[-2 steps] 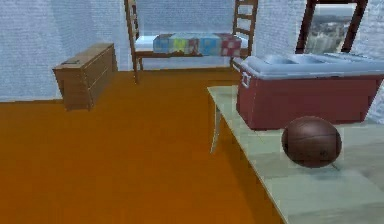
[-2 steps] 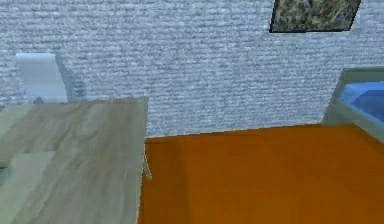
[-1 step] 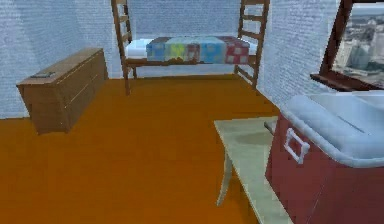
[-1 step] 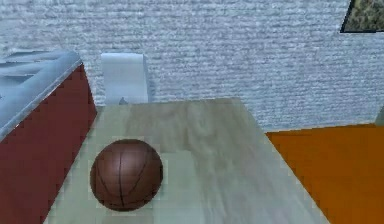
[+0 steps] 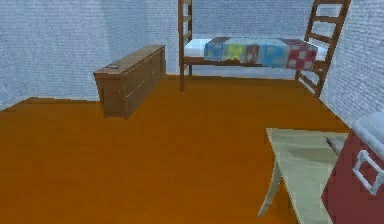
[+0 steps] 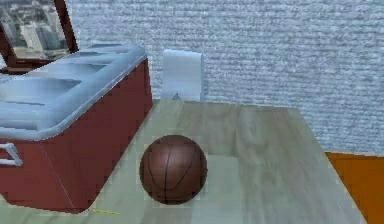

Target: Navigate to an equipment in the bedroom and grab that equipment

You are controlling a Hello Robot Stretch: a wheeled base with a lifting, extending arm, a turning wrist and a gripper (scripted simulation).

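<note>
A brown basketball [image 6: 173, 169] with dark seams rests on a pale wooden table [image 6: 260, 150] in the arm side view, near the front of the tabletop. It sits just right of a red cooler [image 6: 70, 125] with a grey lid. That table [image 5: 300, 165] and the cooler [image 5: 358, 185] stand at the forward view's lower right.
A bunk bed [image 5: 255, 50] with a patchwork quilt and dark wooden posts stands against the far wall. A brown wooden dresser [image 5: 130, 78] lies along the left wall. Orange floor [image 5: 160, 160] stretches wide between them. A pale upright object [image 6: 183, 75] stands at the table's back.
</note>
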